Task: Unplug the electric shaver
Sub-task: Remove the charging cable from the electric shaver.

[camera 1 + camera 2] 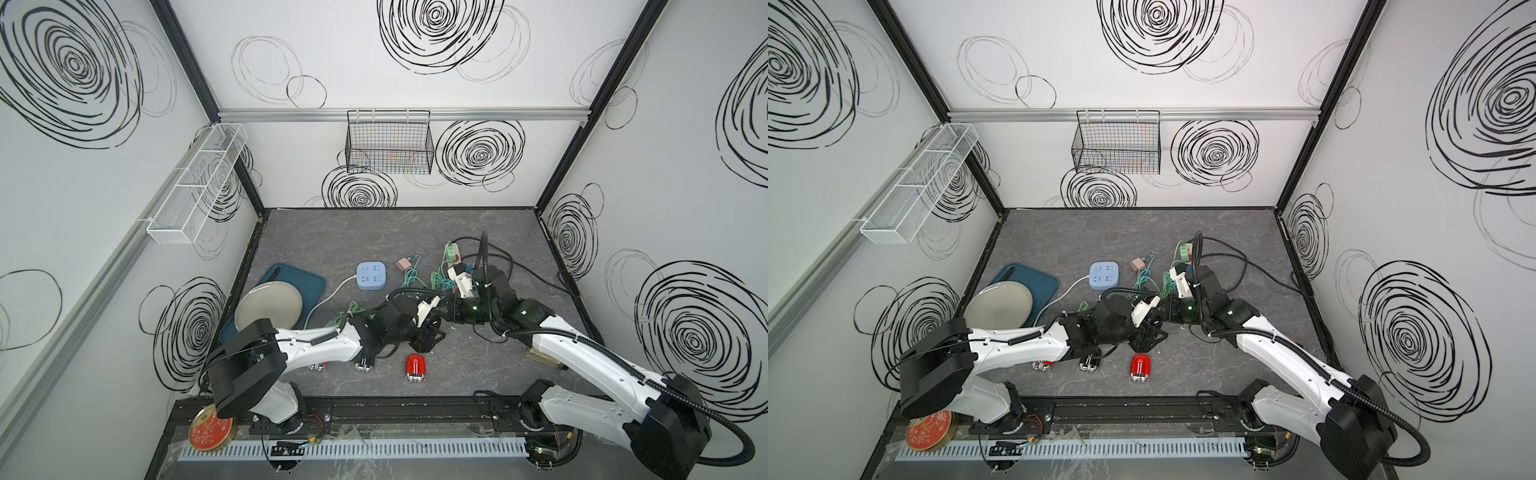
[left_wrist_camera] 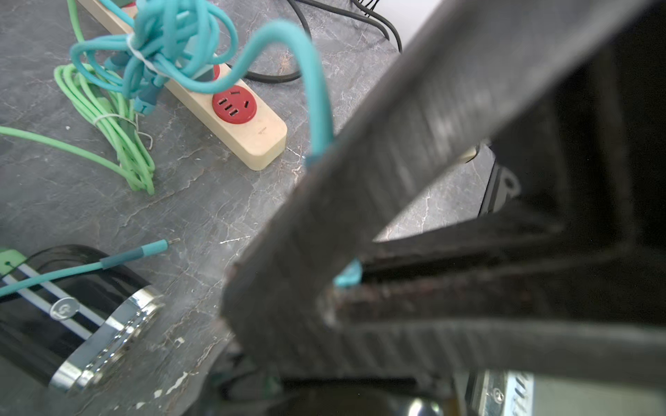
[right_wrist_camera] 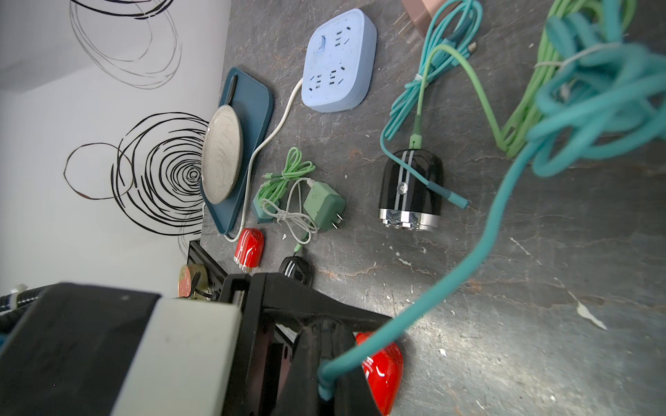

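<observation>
My right gripper (image 3: 326, 381) is shut on the plug end of a teal cable (image 3: 479, 245). In the left wrist view that plug (image 2: 347, 278) shows between the right fingers (image 2: 396, 173). In both top views my left gripper (image 1: 430, 332) (image 1: 1148, 332) sits just in front of the right gripper (image 1: 446, 309), almost touching it. A dark rounded thing with a chrome edge (image 2: 504, 392) lies blurred at my left jaws, perhaps a shaver. I cannot tell whether the jaws hold it, or whether the plug is still in it.
A red shaver (image 1: 415, 368) lies near the front. A black shaver (image 3: 411, 187) has a green cable plugged in. Around them are a blue socket cube (image 1: 372, 276), a beige power strip (image 2: 234, 108), a green adapter (image 3: 324, 205), tangled cables (image 2: 122, 133) and a plate on a teal tray (image 1: 309, 282).
</observation>
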Controlling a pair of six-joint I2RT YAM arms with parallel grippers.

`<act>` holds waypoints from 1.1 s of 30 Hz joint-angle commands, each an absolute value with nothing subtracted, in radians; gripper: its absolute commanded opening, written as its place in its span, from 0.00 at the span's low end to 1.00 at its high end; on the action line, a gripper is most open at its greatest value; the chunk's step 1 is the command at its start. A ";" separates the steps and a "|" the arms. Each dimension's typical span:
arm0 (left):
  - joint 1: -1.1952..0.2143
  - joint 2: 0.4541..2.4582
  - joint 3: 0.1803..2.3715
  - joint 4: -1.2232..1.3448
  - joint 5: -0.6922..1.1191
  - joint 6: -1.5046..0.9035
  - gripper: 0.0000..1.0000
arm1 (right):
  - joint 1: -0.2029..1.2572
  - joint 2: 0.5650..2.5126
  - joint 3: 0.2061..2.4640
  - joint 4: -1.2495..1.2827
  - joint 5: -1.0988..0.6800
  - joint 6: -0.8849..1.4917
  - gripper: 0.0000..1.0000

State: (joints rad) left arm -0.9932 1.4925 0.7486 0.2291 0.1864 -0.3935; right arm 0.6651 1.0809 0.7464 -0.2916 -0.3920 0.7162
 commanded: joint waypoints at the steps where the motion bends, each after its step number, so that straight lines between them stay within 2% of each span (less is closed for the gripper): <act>1: -1.002 1.480 0.776 0.254 0.162 -0.372 0.45 | 0.670 1.071 0.763 -0.324 -0.328 0.726 0.05; 6: -1.002 1.448 0.757 0.261 0.150 -0.371 0.43 | 0.671 1.063 0.738 -0.299 -0.323 0.742 0.05; 9: -0.999 1.442 0.756 0.255 0.146 -0.377 0.61 | 0.673 1.068 0.725 -0.277 -0.350 0.742 0.05; 11: -0.997 1.442 0.759 0.259 0.151 -0.375 0.67 | 0.677 1.069 0.721 -0.269 -0.358 0.738 0.05; 16: -0.996 1.455 0.771 0.277 0.158 -0.379 0.72 | 0.679 1.068 0.719 -0.268 -0.369 0.729 0.05; 22: -0.999 1.486 0.791 0.279 0.185 -0.380 0.64 | 0.679 1.062 0.715 -0.261 -0.374 0.732 0.04; 25: -1.002 1.497 0.795 0.276 0.188 -0.383 0.58 | 0.678 1.061 0.709 -0.255 -0.377 0.737 0.05; 28: -1.004 1.493 0.795 0.273 0.172 -0.380 0.48 | 0.679 1.060 0.706 -0.272 -0.359 0.739 0.05; 33: -1.006 1.477 0.791 0.259 0.165 -0.367 0.43 | 0.656 1.051 0.693 -0.271 -0.350 0.781 0.05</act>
